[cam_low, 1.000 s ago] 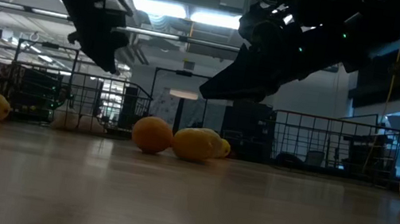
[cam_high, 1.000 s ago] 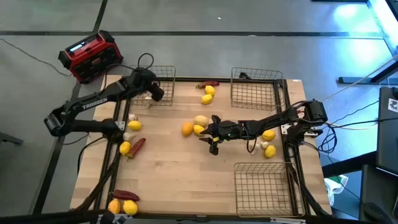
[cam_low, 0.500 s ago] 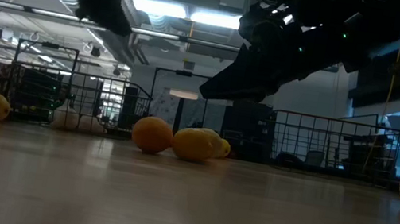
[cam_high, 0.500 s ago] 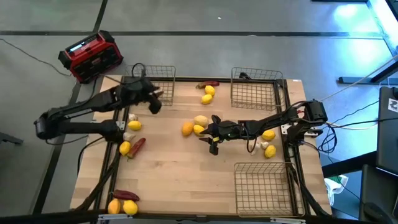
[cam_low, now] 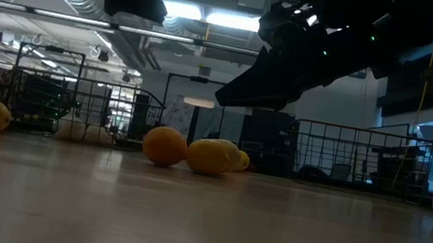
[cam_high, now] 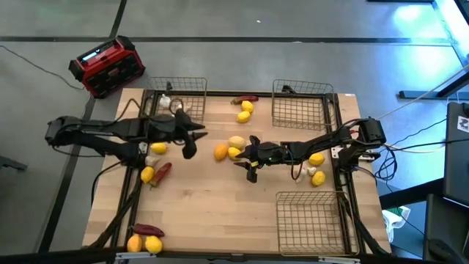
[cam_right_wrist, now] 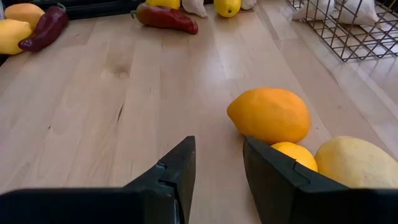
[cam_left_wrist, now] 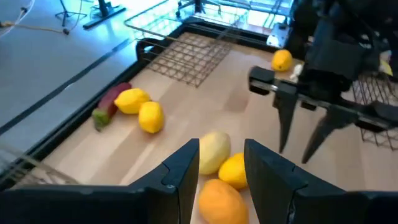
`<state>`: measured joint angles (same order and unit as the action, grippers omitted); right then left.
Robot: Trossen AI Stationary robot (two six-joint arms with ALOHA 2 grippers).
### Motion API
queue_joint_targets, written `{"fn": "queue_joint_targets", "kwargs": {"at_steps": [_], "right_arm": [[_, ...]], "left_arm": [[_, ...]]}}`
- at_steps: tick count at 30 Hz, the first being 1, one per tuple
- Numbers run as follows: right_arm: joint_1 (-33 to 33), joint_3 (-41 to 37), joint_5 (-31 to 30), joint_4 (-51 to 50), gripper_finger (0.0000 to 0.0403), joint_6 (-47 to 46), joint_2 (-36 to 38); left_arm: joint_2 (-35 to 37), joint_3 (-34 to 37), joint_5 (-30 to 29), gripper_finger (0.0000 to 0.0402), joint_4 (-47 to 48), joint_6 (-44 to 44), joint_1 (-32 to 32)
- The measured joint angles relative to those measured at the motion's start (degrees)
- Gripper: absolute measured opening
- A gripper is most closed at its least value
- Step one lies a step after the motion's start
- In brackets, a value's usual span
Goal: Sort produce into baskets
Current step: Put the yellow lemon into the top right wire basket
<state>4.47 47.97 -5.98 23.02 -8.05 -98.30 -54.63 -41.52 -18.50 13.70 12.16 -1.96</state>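
Grippers, left (cam_high: 192, 139) and right (cam_high: 250, 163) (both empty), flank orange fruit (cam_high: 220, 152).

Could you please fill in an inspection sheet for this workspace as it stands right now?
Surface: pale wooden table inside a dark frame.
Job's things: three wire baskets, far left holding whitish bulbs, far right and near right with nothing seen inside. An orange fruit and two yellow pieces lie together mid-table; more fruit, bulbs and red peppers lie scattered near the edges.
Clutter: nothing seen on the table.
Grippers: left gripper above the table left of the orange fruit, open, empty; right gripper right of the cluster, open, empty.
Cables: cable on the floor; wires by the table's right edge.
Surroundings: red and black box on the floor.
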Motion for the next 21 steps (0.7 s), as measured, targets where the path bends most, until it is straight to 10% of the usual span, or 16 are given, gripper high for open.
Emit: {"fn": "queue_joint_targets", "kwargs": {"at_steps": [9, 21], "right_arm": [[0.0, 0.0, -0.03, 0.0, 0.0134, -2.37, 0.0], [-2.96, 0.15, -1.0, -2.43, 0.0134, -2.29, 0.71]], "left_arm": [[-5.6, 0.09, -3.87, 0.0123, -6.45, 2.38, 7.41], [-10.36, 19.41, -5.09, 0.0123, -43.56, 6.92, 13.13]]}}
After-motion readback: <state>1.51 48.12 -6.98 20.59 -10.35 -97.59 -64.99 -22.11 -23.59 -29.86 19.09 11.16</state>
